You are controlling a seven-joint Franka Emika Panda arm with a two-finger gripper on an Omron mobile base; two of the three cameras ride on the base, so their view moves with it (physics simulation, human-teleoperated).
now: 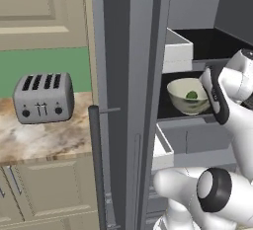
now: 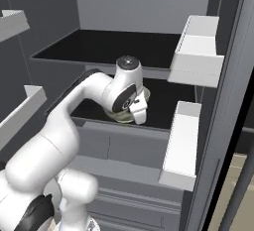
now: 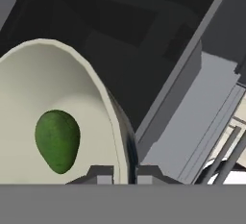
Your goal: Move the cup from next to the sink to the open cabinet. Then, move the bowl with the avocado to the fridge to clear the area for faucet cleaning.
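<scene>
So the fridge is standing wide open, dark shelves and white door bins on show. Left of it there's the marbled countertop with a grey four-slot toaster sitting near its back edge, beige base cabinets underneath. The off-white bowl is on a dark fridge shelf, near that shelf's front edge, with the avocado lying inside it. The tool is pinched onto the bowl's rim, one finger inside the wall and one outside, so it's gripping the bowl. From the right base view the arm's wrist mostly covers the bowl.
</scene>
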